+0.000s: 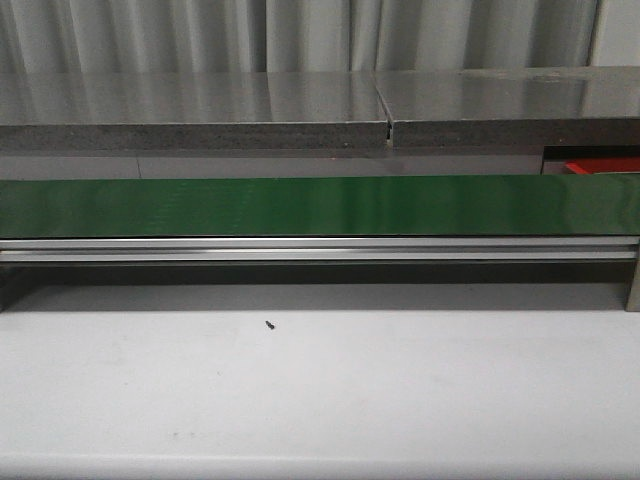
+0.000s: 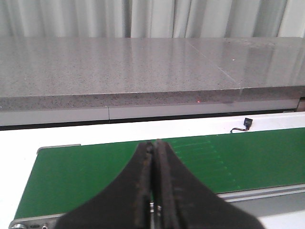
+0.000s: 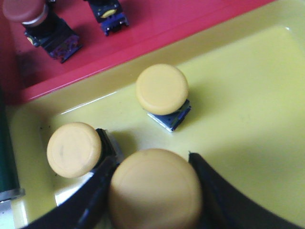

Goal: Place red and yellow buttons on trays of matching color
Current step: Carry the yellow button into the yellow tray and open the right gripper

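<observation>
In the right wrist view my right gripper (image 3: 150, 160) is shut on a yellow button (image 3: 155, 191), its round cap filling the space between the dark fingers just above the yellow tray (image 3: 248, 95). Two more yellow buttons (image 3: 162, 89) (image 3: 74, 149) stand in that tray, the nearer one right beside my finger. Behind it lies the red tray (image 3: 157, 24) with a red button (image 3: 26, 10) on a black base and a second black button body (image 3: 109, 14). My left gripper (image 2: 153, 143) is shut and holds nothing, pointing toward the green belt (image 2: 71, 176). Neither gripper shows in the front view.
The green conveyor belt (image 1: 320, 205) runs across the front view, with a grey stone counter (image 1: 200, 110) behind it. A corner of the red tray (image 1: 600, 165) shows at the far right. A small dark screw (image 1: 270, 323) lies on the white table (image 1: 320, 400).
</observation>
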{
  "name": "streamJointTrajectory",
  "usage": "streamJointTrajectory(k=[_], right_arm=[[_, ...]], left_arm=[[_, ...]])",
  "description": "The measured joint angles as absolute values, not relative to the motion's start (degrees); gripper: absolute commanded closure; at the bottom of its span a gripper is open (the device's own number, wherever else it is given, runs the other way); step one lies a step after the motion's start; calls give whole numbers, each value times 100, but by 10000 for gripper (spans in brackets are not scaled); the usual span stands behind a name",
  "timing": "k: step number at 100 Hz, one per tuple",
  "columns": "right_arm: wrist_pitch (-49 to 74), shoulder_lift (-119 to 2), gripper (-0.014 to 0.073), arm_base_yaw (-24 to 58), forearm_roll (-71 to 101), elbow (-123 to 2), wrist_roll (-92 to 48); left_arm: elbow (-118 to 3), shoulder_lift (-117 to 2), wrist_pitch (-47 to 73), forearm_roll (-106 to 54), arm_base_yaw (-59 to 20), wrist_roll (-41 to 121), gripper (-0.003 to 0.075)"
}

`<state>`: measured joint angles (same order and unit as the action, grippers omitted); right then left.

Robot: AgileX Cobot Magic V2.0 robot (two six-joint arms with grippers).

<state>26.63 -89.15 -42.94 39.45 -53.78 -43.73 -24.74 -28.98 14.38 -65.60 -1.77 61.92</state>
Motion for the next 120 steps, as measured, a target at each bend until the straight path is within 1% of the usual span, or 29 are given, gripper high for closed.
streamJointTrajectory(k=[37, 62, 95, 104, 109, 116, 120], right_arm=[[2391, -9371, 557, -4282, 4655, -5378, -5186], [2341, -9764, 555, -4172, 4695, -5378, -5269], [2323, -9863, 552, -4137, 4709, -5378, -5299], [2323, -9901, 498, -4137, 4718, -5378, -5299], [2323, -9914, 440, -4137, 4718, -5378, -5310], [2323, -9914, 328, -4137, 4718, -5378, -5310], [2323, -9914, 279, -4137, 4718, -5378, -5310]], left_arm=[[-2474, -2898, 1438, -6560, -177, 6192, 739], [-2474, -2898, 1438, -6560, -177, 6192, 739], [-2474, -2898, 1438, -6560, -177, 6192, 739], [-2474, -2898, 1438, -6560, -177, 6192, 739], [-2474, -2898, 1438, -6560, -177, 6192, 739], [-2474, -2898, 1438, -6560, -177, 6192, 739], [-2474, -2898, 1438, -6560, -177, 6192, 739]])
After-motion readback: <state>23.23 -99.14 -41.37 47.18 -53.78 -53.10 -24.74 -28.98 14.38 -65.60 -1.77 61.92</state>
